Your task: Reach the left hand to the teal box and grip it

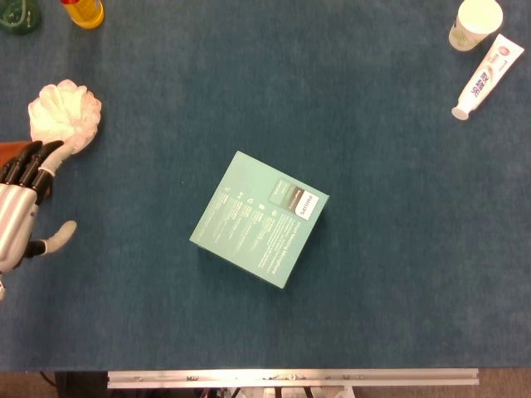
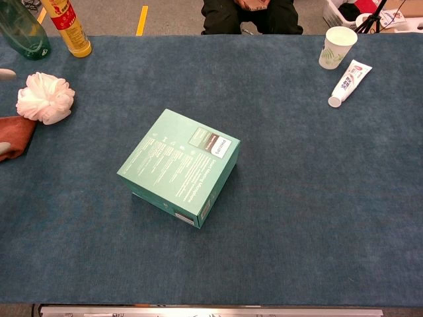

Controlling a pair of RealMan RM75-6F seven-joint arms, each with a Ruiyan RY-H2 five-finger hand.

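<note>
We judge the reach barely begun: our left hand waits at nine o'clock, fingers spread, holding nothing, well apart from the teal box lying mid-table, ungripped. Approach and grip remain.

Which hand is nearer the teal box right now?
Left. The left hand hangs at the table's left edge, open, well apart from the teal box at mid-table, beside the white bath pouf. The right hand shows in neither view, so its position cannot be judged.
</note>
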